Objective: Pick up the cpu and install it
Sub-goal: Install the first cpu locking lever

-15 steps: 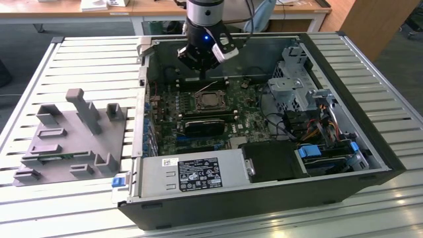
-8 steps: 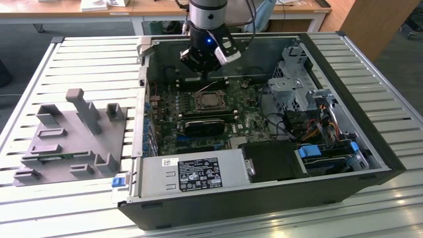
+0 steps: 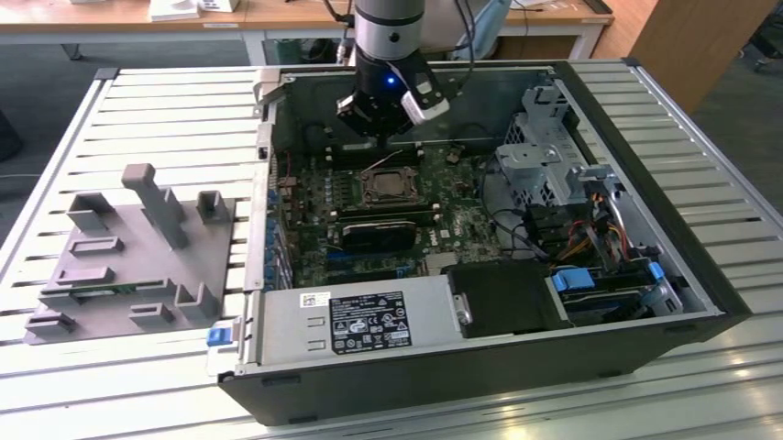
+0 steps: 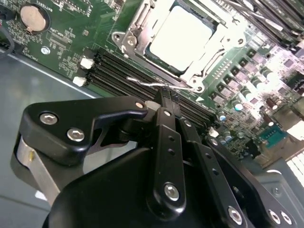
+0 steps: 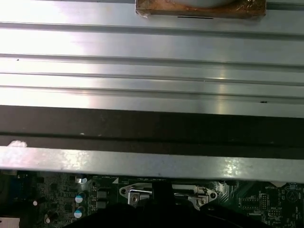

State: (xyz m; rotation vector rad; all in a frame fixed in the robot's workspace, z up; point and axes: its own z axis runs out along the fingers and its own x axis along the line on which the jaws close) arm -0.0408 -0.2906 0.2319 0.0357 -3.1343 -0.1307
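Observation:
The cpu (image 4: pixel 178 38), a silvery square chip, lies flat in its socket on the green motherboard (image 4: pixel 66 42), with the metal load frame (image 4: pixel 130 35) around it. In the exterior view the cpu (image 3: pixel 383 188) sits in the middle of the open computer case (image 3: pixel 661 183). My gripper (image 4: pixel 164 95) is shut, with nothing between its black fingers (image 4: pixel 166 123). Its tips are at the thin wire socket lever (image 4: pixel 147 84), beside the socket's edge. From the exterior view, the gripper (image 3: pixel 377 145) hangs just behind the socket, inside the case.
Inside the case are a black block (image 3: pixel 373 234) in front of the socket, a power supply (image 3: pixel 355 321), a black shroud (image 3: pixel 508 298) and a drive cage (image 3: pixel 545 151). A grey fixture plate (image 3: pixel 135 266) with upright blocks stands on the slatted table (image 3: pixel 159 110), at the exterior view's left.

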